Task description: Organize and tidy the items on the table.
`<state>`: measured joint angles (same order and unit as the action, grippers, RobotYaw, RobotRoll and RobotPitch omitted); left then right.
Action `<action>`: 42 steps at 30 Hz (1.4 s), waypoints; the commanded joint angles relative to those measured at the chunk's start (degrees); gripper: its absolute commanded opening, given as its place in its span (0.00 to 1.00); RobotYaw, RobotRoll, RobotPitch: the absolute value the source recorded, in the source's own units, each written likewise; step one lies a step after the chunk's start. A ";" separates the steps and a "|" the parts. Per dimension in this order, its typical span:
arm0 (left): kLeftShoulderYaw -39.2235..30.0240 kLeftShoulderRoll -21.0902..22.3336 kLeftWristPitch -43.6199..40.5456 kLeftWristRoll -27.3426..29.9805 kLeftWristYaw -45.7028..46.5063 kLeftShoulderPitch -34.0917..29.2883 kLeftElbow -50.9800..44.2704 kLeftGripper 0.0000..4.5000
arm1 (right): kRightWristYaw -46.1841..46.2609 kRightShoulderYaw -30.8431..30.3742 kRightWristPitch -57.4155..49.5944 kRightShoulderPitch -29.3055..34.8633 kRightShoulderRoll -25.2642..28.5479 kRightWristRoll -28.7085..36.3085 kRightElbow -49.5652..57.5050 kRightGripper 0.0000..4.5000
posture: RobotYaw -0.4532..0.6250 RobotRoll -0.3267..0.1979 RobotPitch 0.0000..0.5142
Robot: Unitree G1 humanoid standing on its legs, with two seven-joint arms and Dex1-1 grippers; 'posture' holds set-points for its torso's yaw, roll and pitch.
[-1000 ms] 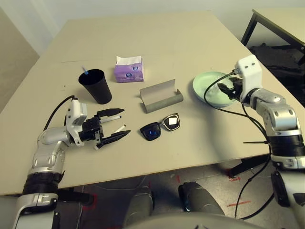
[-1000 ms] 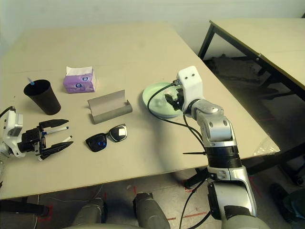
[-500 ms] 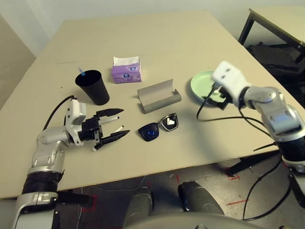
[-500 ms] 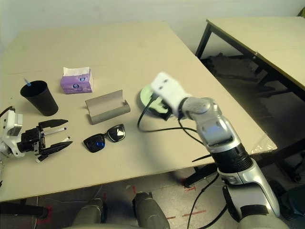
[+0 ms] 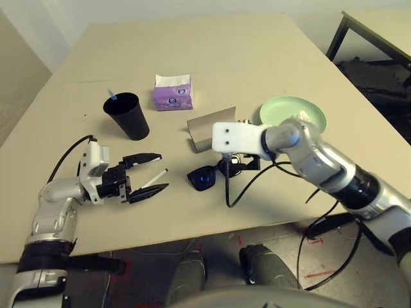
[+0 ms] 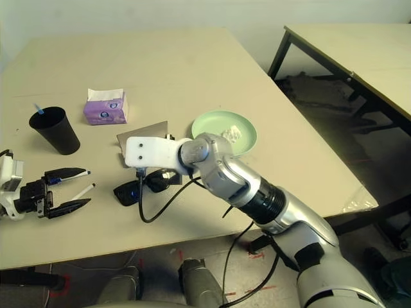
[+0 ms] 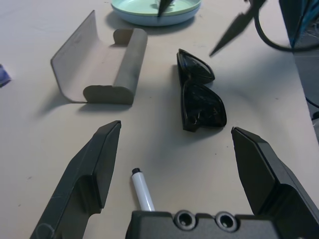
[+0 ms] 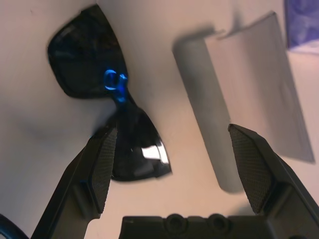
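Overall layout: markers, cup, purple tissue box (image 5: 173, 95), glasses case, sunglasses and plates, all on the beige tabletop (image 5: 205, 54).
Sunglasses (image 8: 137, 144): black, on the near side of the case; long axis oblique, left end nearer the robot, right end farther off.
Glasses case (image 8: 209, 114): grey, open, lid raised along its far side; long axis roughly parallel to that of the sunglasses.
Black-capped marker (image 5: 153, 179): white, thin, lying between the spread fingers of the left tool; long axis oblique, cap end pointing away from that tool, to the robot's right.
Blue-capped marker (image 6: 77, 175): beside the left tool's farther finger, partly hidden; cap end also toward the robot's right.
Left tool (image 5: 164, 171): wide open, nothing gripped.
Right tool (image 8: 173, 128): wide open, nothing gripped; over the sunglasses and case, one finger overlapping each in the wrist view. Contact: cannot tell.
Cup (image 5: 130, 120): black, upright, mouth up; blue-tipped item (image 5: 112, 95) projecting from it.
Plates (image 6: 212, 122): right of the case; pale green atop pale blue, white tissue wad (image 6: 232, 133) on the green one.
Tissue box print: round blue emblem on the near face; lettering too small to read. White tissue at the top.
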<state>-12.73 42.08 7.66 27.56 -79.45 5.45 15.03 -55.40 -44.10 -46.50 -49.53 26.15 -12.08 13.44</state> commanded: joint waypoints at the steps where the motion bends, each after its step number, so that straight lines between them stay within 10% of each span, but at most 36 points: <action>1: -0.54 0.56 0.53 -0.01 0.17 -1.00 -1.51 1.00 | 0.41 -1.94 -1.13 -0.70 -1.98 -1.58 -1.65 0.99 | 0.41 0.62 0.15; 23: -0.51 0.21 0.53 0.10 1.56 -1.44 -2.39 1.00 | 1.01 -4.24 5.57 2.14 -7.24 -4.80 -9.55 0.99 | 0.42 0.62 0.14; 36: -0.53 0.01 0.93 0.06 1.71 -1.19 -1.76 1.00 | -0.84 -3.96 6.79 2.67 -6.86 -5.41 -9.77 0.03 | 0.43 0.62 0.14; 42: -0.55 -0.15 1.17 0.02 2.01 -1.08 -1.39 1.00 | -1.83 -2.94 8.16 1.39 -6.49 -5.76 -10.60 0.01 | 0.43 0.62 0.14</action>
<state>-12.78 41.97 8.23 27.62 -77.47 4.57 13.50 -56.64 -47.79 -39.17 -47.23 19.39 -17.35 3.58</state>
